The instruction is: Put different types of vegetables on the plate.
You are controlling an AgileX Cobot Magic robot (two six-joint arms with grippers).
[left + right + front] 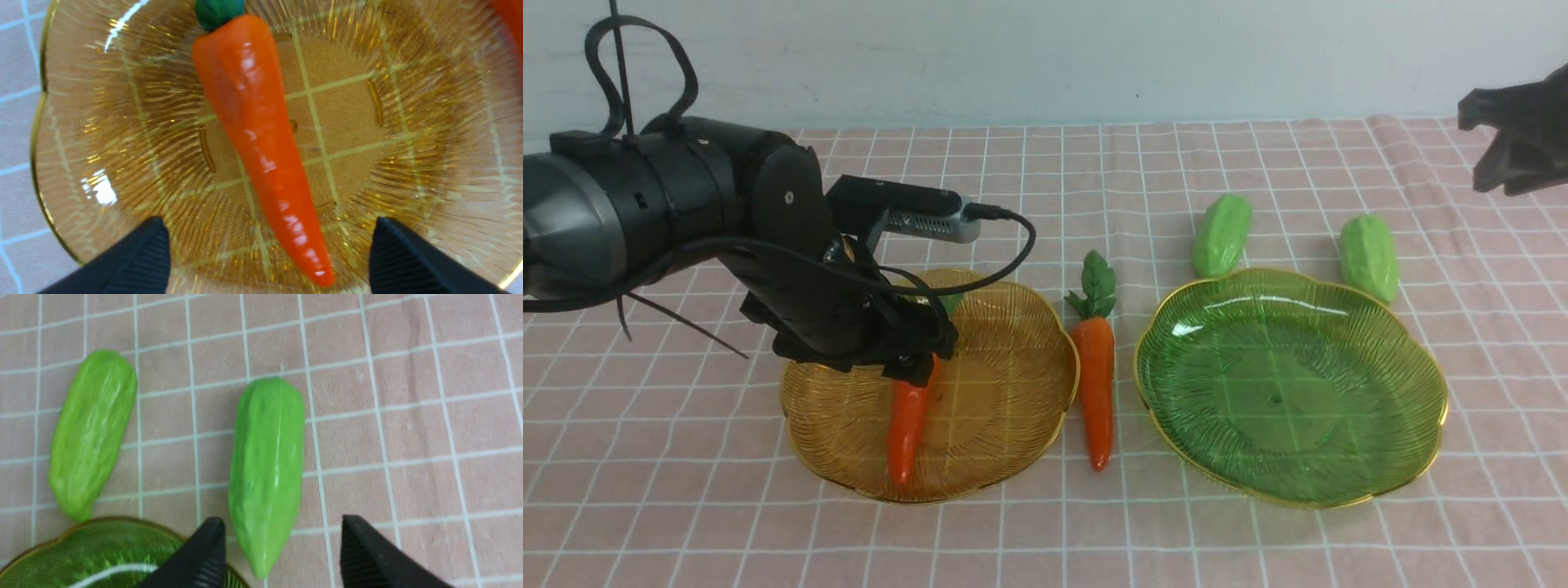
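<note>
at the left gripper (267, 228): spread wide, pinching nothing, poised low over the thin end of a carrot (253, 134). beneath it, lying loose along the middle of the amber plate (1013, 327), leafy top toward the far rim. just beside that plate, on the table (686, 506), between it and the green plate (1290, 392): a second carrot (1097, 384), leaves away, tip toward the robot. at the right gripper (282, 519): likewise spread, holding nothing, raised above the right-hand green vegetable (1369, 257). just behind the green plate's far rim on the table, with a second green vegetable (1222, 233) to its left, apart from it.
</note>
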